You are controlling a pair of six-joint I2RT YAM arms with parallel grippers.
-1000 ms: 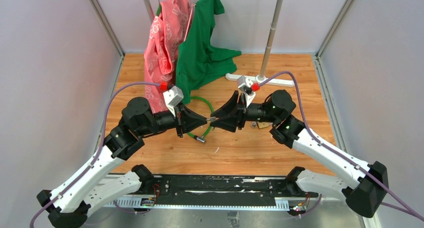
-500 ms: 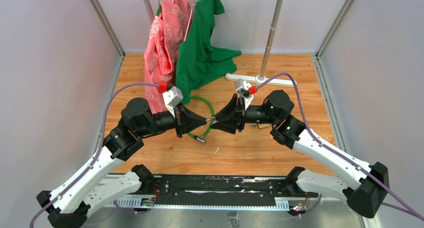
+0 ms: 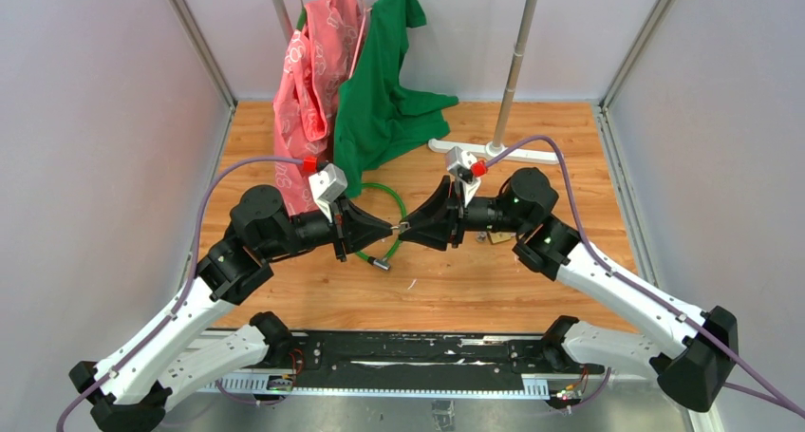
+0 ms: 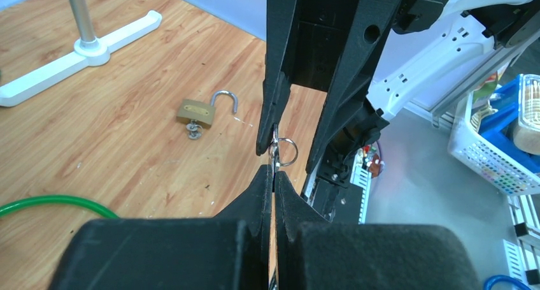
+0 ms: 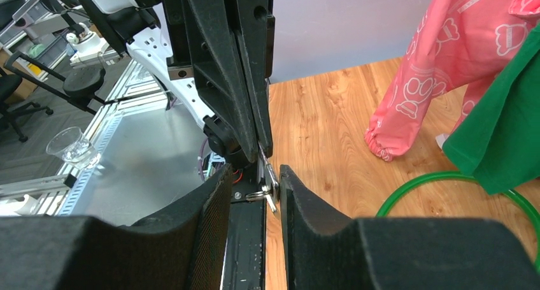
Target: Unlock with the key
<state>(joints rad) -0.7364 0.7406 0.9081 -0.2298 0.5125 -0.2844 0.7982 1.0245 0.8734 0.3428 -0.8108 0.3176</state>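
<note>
Early days: pinching the key at mid-frame with left claw pressed together; straddling it with right claw half spread, perhaps not touching; yet to reach the brass lock, right of centre.

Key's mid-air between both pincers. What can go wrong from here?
1. The key is tiny and the shut left pincer covers most of it. The right pincer, jaws apart around it, may catch only the ring and let the key swivel.
2. The two pincers' tips nearly touch, so a closing grip may clamp a fingertip instead.
3. A slip drops it onto the table, where it is likely hard to regrasp.
</note>
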